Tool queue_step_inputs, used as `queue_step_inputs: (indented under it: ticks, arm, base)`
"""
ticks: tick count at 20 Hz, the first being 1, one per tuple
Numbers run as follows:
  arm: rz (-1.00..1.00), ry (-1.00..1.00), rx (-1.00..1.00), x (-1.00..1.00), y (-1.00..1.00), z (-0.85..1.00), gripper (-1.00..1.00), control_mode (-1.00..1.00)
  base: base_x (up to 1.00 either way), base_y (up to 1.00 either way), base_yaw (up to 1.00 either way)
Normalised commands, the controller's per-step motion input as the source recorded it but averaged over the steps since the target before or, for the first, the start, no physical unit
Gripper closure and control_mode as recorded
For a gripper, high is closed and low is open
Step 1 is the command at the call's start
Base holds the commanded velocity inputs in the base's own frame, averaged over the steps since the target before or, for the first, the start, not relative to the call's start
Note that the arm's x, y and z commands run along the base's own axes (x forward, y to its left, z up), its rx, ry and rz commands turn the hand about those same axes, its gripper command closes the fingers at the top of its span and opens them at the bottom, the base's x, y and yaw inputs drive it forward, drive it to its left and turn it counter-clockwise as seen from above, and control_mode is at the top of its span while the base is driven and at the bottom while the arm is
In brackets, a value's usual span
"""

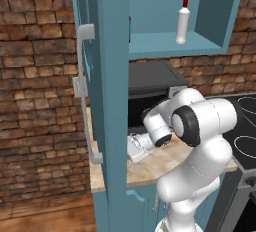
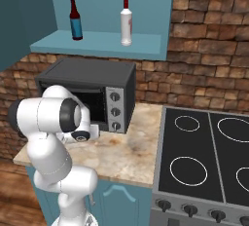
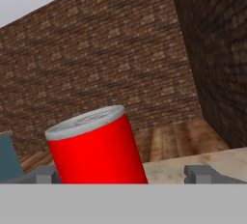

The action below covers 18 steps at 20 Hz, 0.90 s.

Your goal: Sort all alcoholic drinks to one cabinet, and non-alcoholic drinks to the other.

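Note:
A small red can (image 3: pixel 96 148) with a silver top stands close in front of the hand, on the counter's left end. My gripper (image 3: pixel 125 175) is open around it: the left fingertip (image 3: pixel 47 175) is right beside the can, and the right fingertip (image 3: pixel 202 174) stands well clear of it. From the base, the gripper (image 1: pixel 135 148) sits low over the counter in front of the microwave, partly behind the cabinet door. A pale whitish bottle (image 2: pixel 126 21) with a red cap stands upright on the open cabinet shelf (image 2: pixel 97 45), also the pale bottle (image 1: pixel 182 22). A dark bottle (image 2: pixel 75 20) stands to its left.
The tall blue cabinet door (image 1: pixel 107 101) hangs open at the left, close to the arm. A black microwave (image 2: pixel 87 93) sits on the counter (image 2: pixel 126 157) under the shelf. A stove (image 2: pixel 204 157) is at the right. A brick wall lies behind.

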Motion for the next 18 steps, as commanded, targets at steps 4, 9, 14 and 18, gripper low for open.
queue_step_inputs:
  ticks: [4,9,14,18]
  arm:
    - [-0.02,0.00,0.00,0.00,0.16,0.00,-1.00,-1.00]
    - [-0.03,0.00,0.00,0.00,0.15,0.00,1.00,-1.00]
    - [-0.04,0.00,0.00,0.00,0.01,0.00,1.00,-1.00]
    - [-0.11,0.00,0.00,-0.29,-0.11,0.22,1.00,-1.00]
  base:
    - [0.00,0.00,0.00]
    - [0.00,0.00,0.00]
    - [0.00,0.00,0.00]
    - [0.00,0.00,0.00]
